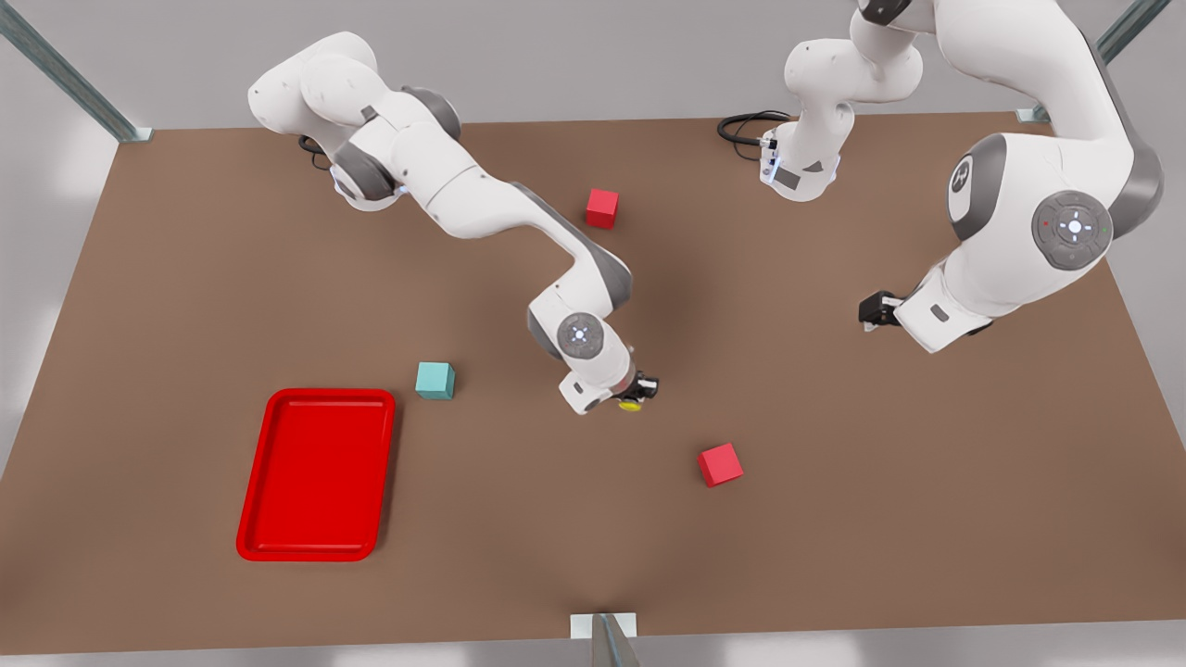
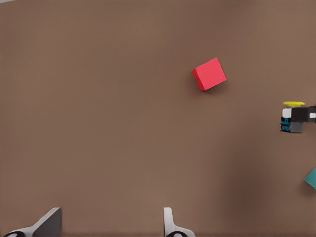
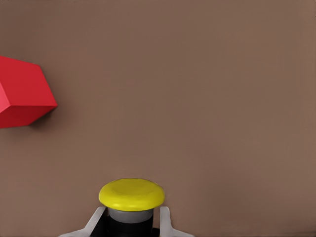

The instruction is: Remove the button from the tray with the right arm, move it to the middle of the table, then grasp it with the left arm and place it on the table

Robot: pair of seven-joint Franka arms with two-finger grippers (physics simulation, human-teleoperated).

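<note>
Mid-table, the right arm's black two-finger gripper clamps the tiny yellow-capped dark grey button. At its three o'clock, the left black gripper hovers, fingers spread wide.

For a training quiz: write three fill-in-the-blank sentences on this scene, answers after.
1. The right gripper is shut on the ____.
2. The tray holds ____.
3. The left gripper hangs ____ over the table.
4. Besides two red cubes there are two ____ cubes.

Answers: button; nothing; open; teal
</note>
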